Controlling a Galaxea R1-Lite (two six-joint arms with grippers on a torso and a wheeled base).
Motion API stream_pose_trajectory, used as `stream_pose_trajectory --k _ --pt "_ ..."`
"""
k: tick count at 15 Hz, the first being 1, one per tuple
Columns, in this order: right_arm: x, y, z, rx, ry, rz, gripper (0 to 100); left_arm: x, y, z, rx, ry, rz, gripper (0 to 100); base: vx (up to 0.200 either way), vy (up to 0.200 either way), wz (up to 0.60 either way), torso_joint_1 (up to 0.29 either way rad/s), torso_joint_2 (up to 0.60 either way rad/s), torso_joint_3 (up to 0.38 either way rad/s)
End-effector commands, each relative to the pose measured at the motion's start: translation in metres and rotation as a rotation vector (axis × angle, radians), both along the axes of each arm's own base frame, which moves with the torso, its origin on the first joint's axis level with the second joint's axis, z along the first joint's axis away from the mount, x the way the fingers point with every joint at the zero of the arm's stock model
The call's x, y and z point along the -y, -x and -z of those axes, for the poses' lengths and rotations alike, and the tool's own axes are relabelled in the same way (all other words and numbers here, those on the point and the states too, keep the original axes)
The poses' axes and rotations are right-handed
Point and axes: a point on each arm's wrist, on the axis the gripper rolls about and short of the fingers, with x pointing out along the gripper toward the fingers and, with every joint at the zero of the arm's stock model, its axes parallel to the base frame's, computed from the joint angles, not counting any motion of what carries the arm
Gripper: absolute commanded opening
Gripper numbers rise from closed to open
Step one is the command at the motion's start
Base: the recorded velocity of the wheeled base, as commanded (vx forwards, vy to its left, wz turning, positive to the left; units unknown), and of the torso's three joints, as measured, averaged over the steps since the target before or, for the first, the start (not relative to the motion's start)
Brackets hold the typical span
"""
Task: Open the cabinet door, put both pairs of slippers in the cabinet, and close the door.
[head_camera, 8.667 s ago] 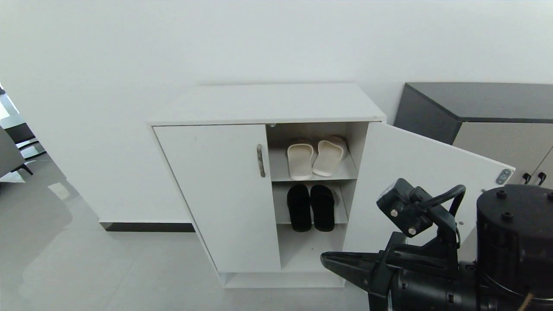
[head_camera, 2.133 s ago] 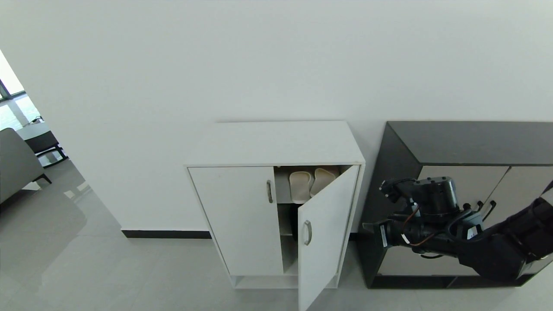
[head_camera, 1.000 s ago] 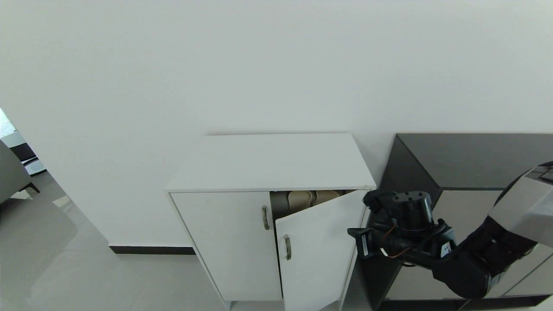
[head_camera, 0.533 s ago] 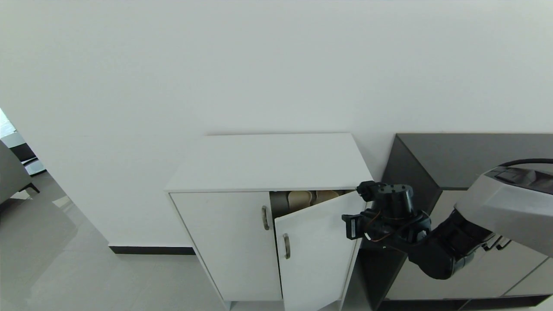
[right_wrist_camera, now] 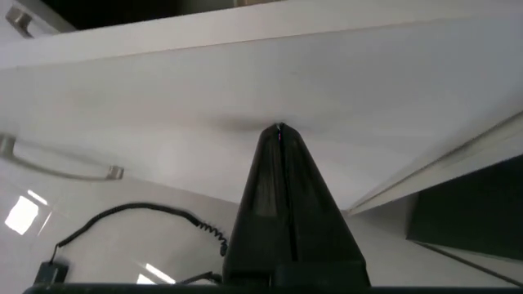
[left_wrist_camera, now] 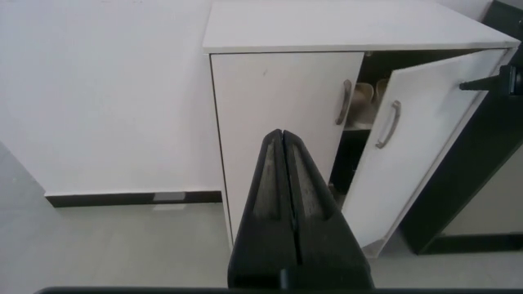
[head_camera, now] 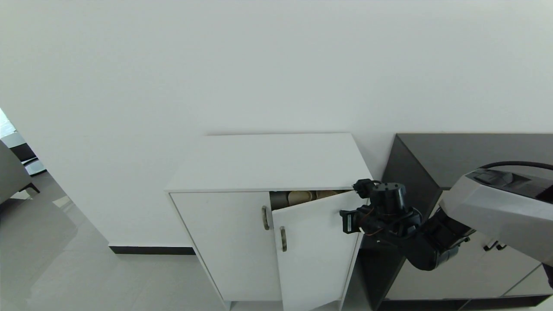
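The white cabinet point(head_camera: 268, 162) stands against the wall with its left door point(head_camera: 224, 242) closed. Its right door point(head_camera: 317, 250) is ajar by a narrow gap. Through that gap at the top I see the toes of the cream slippers point(head_camera: 302, 196), which also show in the left wrist view point(left_wrist_camera: 364, 92). The black slippers show partly through the gap, below the cream ones. My right gripper point(head_camera: 345, 220) is shut, and its tip point(right_wrist_camera: 280, 131) presses on the outer face of the right door point(right_wrist_camera: 163, 90) near its upper hinge side. My left gripper point(left_wrist_camera: 283, 137) is shut and empty, held back from the cabinet's front.
A dark sideboard point(head_camera: 453, 160) stands right beside the cabinet, close behind my right arm. Each door has a metal handle point(head_camera: 283, 238) near the middle seam. A grey chair point(head_camera: 11, 172) is at the far left, with open floor point(head_camera: 108, 280) in front.
My right gripper has pushed the right door further toward the cabinet, so the gap has narrowed and less of the cream slippers shows. Earlier the door stood wide open.
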Motion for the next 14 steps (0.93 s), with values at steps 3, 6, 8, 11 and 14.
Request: stream_pose_trajectory --k 3,6,8,11,14 --pt "0.002 -0.009 0.001 0.019 0.0 0.025 0 0.0 0.0 0.0 0.001 0.0 0.0 0 0.0 0.0 0.0 0.0 0.0 0.0" --pt "0.003 -0.012 -0.001 0.025 -0.002 0.03 0 0.0 0.0 0.0 0.001 0.0 0.0 0 0.0 0.0 0.0 0.0 0.0 0.0" --pt "0.005 -0.013 -0.001 0.026 -0.003 0.035 0 0.0 0.0 0.0 0.001 0.0 0.0 0 0.0 0.0 0.0 0.0 0.0 0.0" --pt "0.005 -0.011 -0.001 0.025 0.001 0.033 0 0.0 0.0 0.0 -0.001 0.001 0.0 0 0.0 0.0 0.0 0.0 0.0 0.0" --pt "0.01 -0.002 -0.004 0.034 0.054 0.013 0 0.0 0.0 0.0 0.001 0.001 0.0 0 0.0 0.0 0.0 0.0 0.0 0.0"
